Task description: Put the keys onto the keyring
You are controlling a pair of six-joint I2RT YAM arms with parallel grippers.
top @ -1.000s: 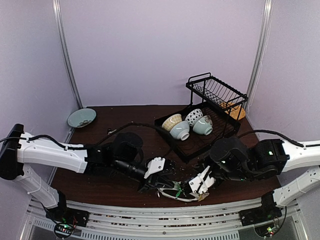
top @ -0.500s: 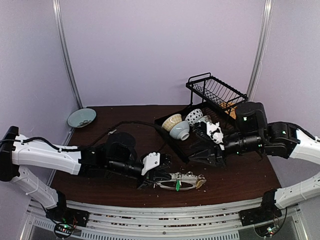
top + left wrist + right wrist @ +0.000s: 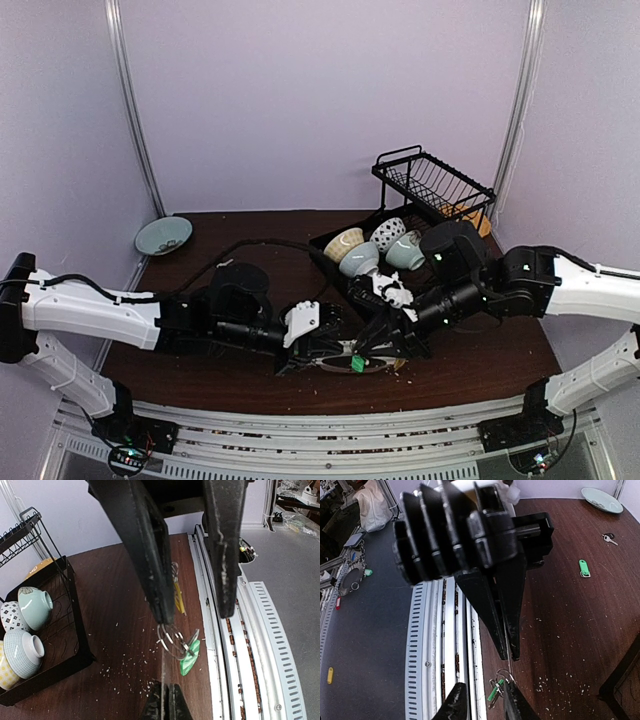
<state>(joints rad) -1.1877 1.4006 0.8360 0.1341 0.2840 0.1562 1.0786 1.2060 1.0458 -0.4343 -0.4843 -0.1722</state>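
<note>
a lab test cell: purple curtain walls (image 3: pixel 320 100), aluminium frame rails (image 3: pixel 330 425).

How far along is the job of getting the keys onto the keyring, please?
Done: one green tag seems to hang on the keyring. In hand: the left gripper and right gripper meet at it. Left: a loose green tag and silver key lie apart.

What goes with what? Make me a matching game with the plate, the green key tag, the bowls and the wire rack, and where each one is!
Things:
1. plate
2. green key tag
3. bowls
4. wire rack

Places:
A. in the black tray
B. far right corner of the table
C. far left corner of the table
D. near the front edge, between the two arms

Pairs: 1-C, 2-D, 3-A, 4-B
</note>
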